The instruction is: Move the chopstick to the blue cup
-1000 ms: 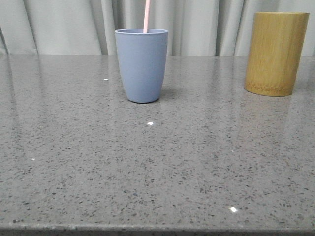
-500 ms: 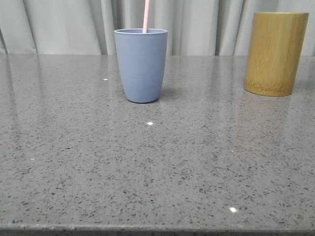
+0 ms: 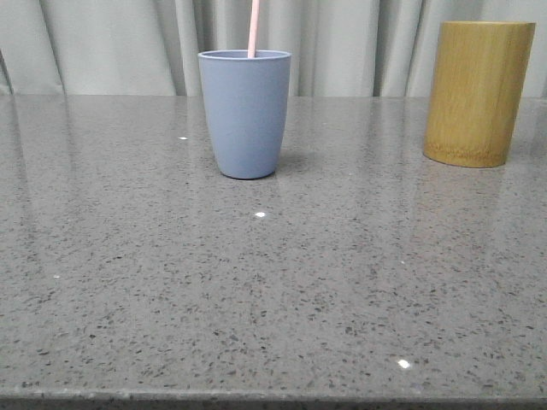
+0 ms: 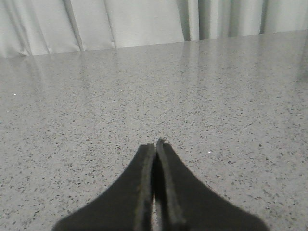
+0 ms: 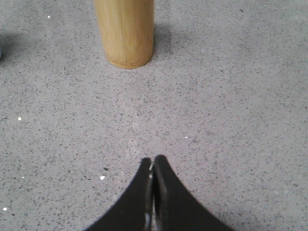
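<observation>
The blue cup [image 3: 246, 114] stands upright on the grey speckled table, left of centre in the front view. A pale pink chopstick [image 3: 254, 27] stands in it and runs up out of the frame. Neither gripper shows in the front view. My left gripper [image 4: 155, 144] is shut and empty over bare table, with no task object in its view. My right gripper [image 5: 152, 160] is shut and empty, a short way in front of the bamboo holder [image 5: 124, 31].
The tall yellow-brown bamboo holder [image 3: 479, 92] stands at the back right of the table. Grey curtains hang behind the table's far edge. The table's front edge [image 3: 273, 398] runs along the bottom of the front view.
The blue cup sits where it did a second ago. Nothing has visibly moved.
</observation>
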Available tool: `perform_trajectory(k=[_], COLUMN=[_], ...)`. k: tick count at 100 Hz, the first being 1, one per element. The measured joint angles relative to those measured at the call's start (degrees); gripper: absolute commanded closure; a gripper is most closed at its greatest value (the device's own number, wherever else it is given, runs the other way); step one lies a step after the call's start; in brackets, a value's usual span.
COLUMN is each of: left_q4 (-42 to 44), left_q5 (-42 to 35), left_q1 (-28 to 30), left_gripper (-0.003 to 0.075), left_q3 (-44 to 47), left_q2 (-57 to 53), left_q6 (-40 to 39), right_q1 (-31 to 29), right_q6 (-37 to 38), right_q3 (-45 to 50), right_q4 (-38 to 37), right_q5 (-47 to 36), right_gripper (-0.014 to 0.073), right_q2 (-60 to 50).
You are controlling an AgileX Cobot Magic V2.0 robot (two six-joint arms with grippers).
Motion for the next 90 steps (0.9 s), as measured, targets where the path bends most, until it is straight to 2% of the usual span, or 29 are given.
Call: perform_trajectory(k=[19,31,50,71,90], left_q4=[0.0,0.0,0.0,0.0,0.0], left_q5=[0.0,0.0,0.0,-0.3,-0.4], left_q1=[0.0,0.0,0.0,0.0,0.0], left_gripper=[0.0739,0.0739,0.0739,0.0739,0.0739], left_q3=[0.0,0.0,0.0,0.0,0.0], left_q2=[0.0,0.0,0.0,0.0,0.0], left_q6=[0.0,0.0,0.0,-0.1,-0.1], right_q1=[0.0,0.0,0.0,0.0,-0.8], right_q6=[0.0,-0.1,-0.1,-0.1,-0.2], right_q3=[5.1,13.1,26.8,37.2,40.3], right_q4=[-2.0,-2.1,-2.1,-1.8,-1.4], right_q5=[-10.3,-19.4,-28.8,-34.3,-37.0], right_gripper=[0.0661,0.0661,0.0661,0.0661,0.0661], right_q2=[-4.7,-9.3,-15.9,-23.7,-24.0])
